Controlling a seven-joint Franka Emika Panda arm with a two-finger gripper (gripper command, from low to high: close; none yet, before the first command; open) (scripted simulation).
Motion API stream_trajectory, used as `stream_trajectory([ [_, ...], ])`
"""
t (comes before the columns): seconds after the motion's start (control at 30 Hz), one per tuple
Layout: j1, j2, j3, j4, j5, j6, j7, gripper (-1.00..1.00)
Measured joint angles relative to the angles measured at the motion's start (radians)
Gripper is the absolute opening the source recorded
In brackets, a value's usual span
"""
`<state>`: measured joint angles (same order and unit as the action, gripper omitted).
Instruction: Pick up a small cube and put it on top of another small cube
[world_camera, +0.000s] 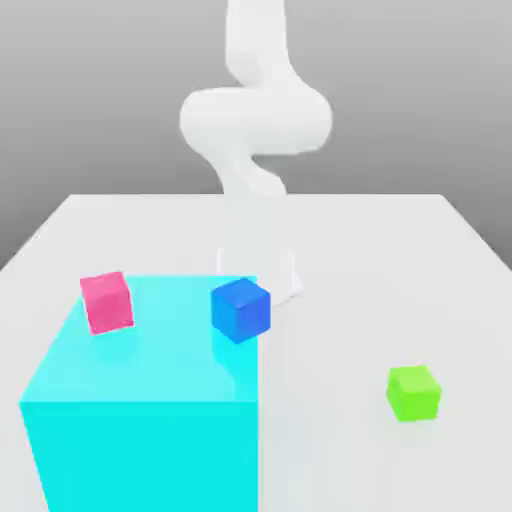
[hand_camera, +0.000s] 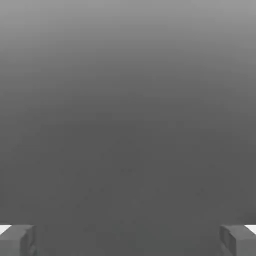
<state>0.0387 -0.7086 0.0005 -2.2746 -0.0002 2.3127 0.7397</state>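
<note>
Toward the left of the frame in the exterior view, a small rosy-pink cube (world_camera: 107, 303) appears to sit near the edge of a big cyan block (world_camera: 150, 450), whose broad flat top would serve as its support. The block fills much of the lower left, its front face square to the camera. Near the centre, a small blue cube (world_camera: 240, 308) overlaps the block's right edge, a corner turned to the camera; whether it rests wholly on the top cannot be told. Above it, the white robot arm (world_camera: 258, 120) rises out of the upper centre. In the hand view the tool (hand_camera: 127, 241) is released, its jaws wide apart with nothing between them, as suits a cube still to be picked. At the lower right of the exterior view, a small bright-green cube (world_camera: 413, 393) lies on the pale desk (world_camera: 350, 240), slightly turned. The task names no colour, so which small cube is to be lifted, and so its exact place and heading, cannot be settled; being a cube, it would have no long axis.
</note>
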Motion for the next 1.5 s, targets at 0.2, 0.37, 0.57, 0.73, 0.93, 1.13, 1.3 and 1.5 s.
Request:
stream_trajectory([
  [0.2,0.086,0.224,0.009,0.062,0.005,0.031,-0.152,0.0],
  [0.37,0.146,0.405,0.026,0.113,0.01,0.056,-0.275,0.0],
  [0.57,0.206,0.622,0.069,0.174,0.006,0.086,-0.416,0.0],
  [0.73,0.261,0.804,0.096,0.224,-0.017,0.111,-0.52,0.0],
  [0.93,0.308,1.024,0.138,0.285,-0.069,0.139,-0.63,0.0],
  [1.13,0.369,1.246,0.171,0.347,-0.142,0.165,-0.727,0.0],
  [1.3,0.398,1.415,0.152,0.392,-0.184,0.263,-0.726,-1.0],
  [1.5,0.4,1.426,0.15,0.395,-0.184,0.269,-0.727,-1.0],
])
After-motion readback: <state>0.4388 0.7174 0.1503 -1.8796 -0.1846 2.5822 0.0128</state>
